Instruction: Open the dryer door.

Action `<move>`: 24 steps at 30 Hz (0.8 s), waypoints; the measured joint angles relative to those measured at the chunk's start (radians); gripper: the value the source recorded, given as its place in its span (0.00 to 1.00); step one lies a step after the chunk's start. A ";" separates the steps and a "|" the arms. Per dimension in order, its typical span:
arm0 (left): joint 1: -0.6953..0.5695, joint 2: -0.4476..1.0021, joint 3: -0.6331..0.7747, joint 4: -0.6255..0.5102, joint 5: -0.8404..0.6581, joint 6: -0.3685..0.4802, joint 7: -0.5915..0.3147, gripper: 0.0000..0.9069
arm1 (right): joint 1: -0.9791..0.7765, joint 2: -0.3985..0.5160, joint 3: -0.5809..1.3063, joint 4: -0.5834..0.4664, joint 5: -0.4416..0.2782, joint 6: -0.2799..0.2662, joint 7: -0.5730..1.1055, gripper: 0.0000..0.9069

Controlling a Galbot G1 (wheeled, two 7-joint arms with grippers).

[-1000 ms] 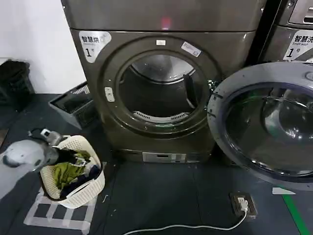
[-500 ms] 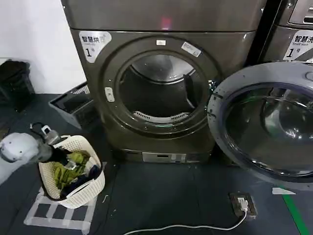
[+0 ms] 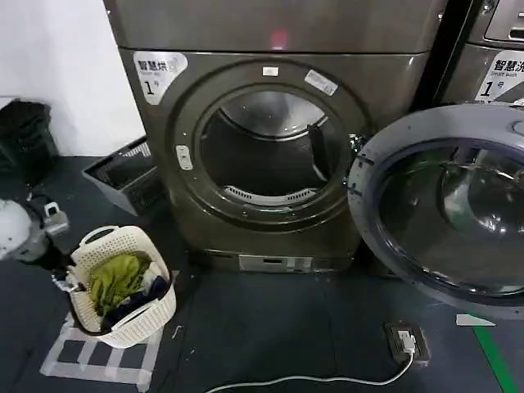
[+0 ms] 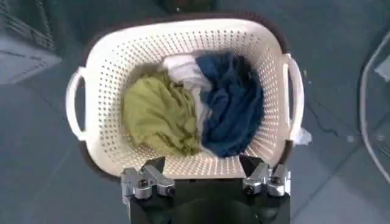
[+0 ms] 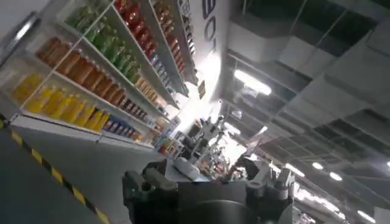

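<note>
The dryer door (image 3: 446,205) hangs swung wide to the right of the dryer (image 3: 270,139), its drum exposed, so opening looks complete. The left gripper (image 4: 206,182), fingers apart and empty, has drawn back from above the laundry basket (image 3: 123,286) toward the robot's left.

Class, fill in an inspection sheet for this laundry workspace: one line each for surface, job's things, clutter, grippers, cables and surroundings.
Surface: dark floor with pale tape marks under the basket.
Job's things: dryer drum exposed; dryer door swung fully open to the robot's right.
Clutter: white laundry basket holding green, white and blue clothes; grey crate beside the dryer.
Grippers: left gripper open, over the basket's near rim; right gripper pointing away at shelves and ceiling.
Cables: white cable running to a floor socket.
Surroundings: second machine to the right; white wall to the left.
</note>
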 joint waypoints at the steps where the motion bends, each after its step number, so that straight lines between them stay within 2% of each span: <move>1: -0.002 -0.004 -0.004 0.007 0.013 0.000 0.013 1.00 | 0.002 0.000 -0.002 0.001 0.001 0.005 0.000 1.00; 5: -0.004 -0.011 -0.008 0.018 0.041 0.000 0.036 1.00 | 0.003 0.004 -0.002 0.000 0.005 0.019 -0.008 1.00; 11: -0.004 -0.016 -0.030 0.041 0.033 0.000 0.013 1.00 | 0.009 0.005 0.002 -0.005 -0.002 0.043 -0.024 1.00; 24: -0.003 -0.036 -0.033 0.052 0.026 0.000 0.016 1.00 | 0.008 0.006 0.009 -0.008 -0.003 0.042 -0.028 1.00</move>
